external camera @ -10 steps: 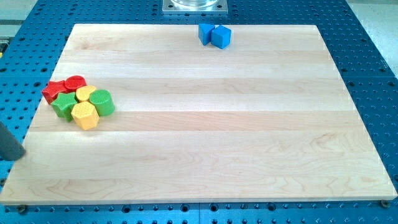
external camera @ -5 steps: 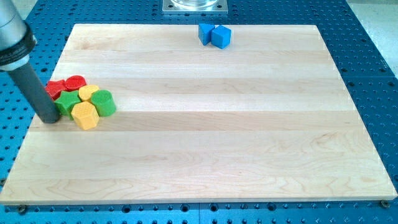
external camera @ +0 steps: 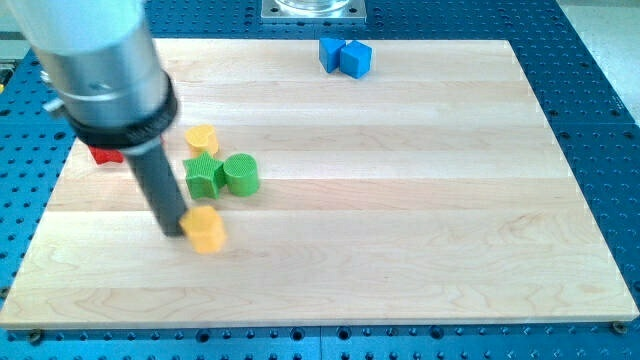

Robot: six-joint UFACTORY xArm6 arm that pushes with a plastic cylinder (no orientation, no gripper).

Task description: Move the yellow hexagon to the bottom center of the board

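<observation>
The yellow hexagon (external camera: 207, 230) lies on the wooden board (external camera: 400, 200) at lower left of centre. My tip (external camera: 173, 231) touches its left side; the dark rod rises up and left to the arm's grey body. A green star-shaped block (external camera: 203, 177) and a green cylinder (external camera: 241, 173) sit side by side just above the hexagon. A smaller yellow block (external camera: 202, 138) lies above them.
A red block (external camera: 105, 154) shows partly behind the arm near the board's left edge. Two blue blocks (external camera: 345, 55) sit together at the board's top edge, centre. A blue perforated table surrounds the board.
My tip has swept right and down through the cluster, pushing the yellow hexagon down-right. The green blocks and small yellow block have shifted right and spread apart.
</observation>
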